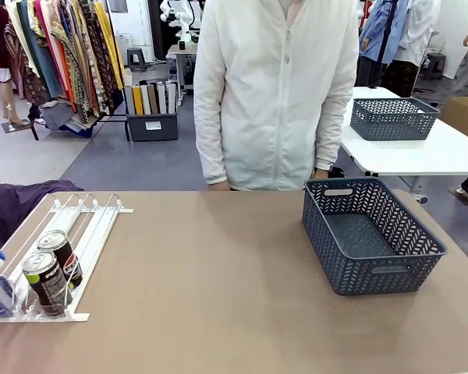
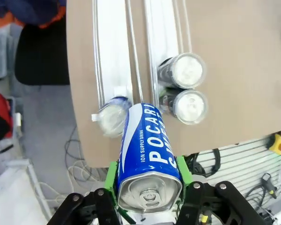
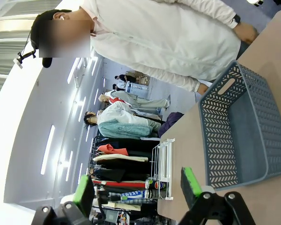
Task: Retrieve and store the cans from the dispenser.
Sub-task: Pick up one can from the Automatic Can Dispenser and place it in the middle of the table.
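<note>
Blue can (image 2: 147, 150), a slim glossy metal cylinder with a silver top, sits clamped between the green pads (image 2: 111, 177) of the left end effector (image 2: 149, 180) at bottom centre of the left wrist view, gripped across its round body, presumably to stop it rolling. Above it, the dispenser (image 2: 110, 51) of white and clear plastic rails slopes so that two black cans (image 2: 187, 70) settle against its stops. The right end effector (image 3: 136, 187) stands apart and empty, with the grey mesh basket (image 3: 243, 136) on the matte brown table (image 1: 218, 273) at frame right.
</note>
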`<state>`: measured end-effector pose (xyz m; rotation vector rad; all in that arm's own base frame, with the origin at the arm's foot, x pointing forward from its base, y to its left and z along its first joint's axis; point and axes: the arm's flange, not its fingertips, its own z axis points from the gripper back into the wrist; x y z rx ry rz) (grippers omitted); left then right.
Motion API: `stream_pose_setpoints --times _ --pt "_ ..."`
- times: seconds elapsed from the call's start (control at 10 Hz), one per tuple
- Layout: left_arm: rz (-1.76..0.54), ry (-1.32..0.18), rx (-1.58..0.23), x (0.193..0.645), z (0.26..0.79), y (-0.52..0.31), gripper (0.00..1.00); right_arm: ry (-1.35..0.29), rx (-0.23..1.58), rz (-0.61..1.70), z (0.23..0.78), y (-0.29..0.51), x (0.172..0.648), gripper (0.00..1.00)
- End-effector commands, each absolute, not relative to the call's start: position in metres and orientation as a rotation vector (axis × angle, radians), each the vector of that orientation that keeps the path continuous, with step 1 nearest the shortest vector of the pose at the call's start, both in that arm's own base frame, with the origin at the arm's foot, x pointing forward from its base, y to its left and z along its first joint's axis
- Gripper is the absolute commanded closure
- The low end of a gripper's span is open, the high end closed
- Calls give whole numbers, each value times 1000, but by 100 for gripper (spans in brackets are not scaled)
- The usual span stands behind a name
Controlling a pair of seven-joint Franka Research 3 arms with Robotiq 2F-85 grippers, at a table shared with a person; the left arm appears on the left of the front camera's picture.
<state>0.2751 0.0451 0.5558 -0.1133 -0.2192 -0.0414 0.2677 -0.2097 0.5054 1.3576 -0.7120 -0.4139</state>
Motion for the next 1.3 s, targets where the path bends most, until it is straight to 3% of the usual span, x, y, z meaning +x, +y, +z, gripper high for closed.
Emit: stream_pose_setpoints --times 0.0,0.4,0.5,0.9,1.2 --pt "-69 -293 -156 271 577 53 100 -741 1374 -410 509 -209 271 0" --pt "-22 -371 -283 262 578 78 100 -741 1374 -410 509 -209 271 0" --pt "-47 -345 -188 259 592 64 100 -741 1374 -410 509 -209 271 0" --pt "-42 -340 -208 260 584 65 100 -741 1374 -410 509 -209 271 0" --pt "-151 -412 -279 309 593 -29 100 -741 1374 -410 509 -209 271 0"
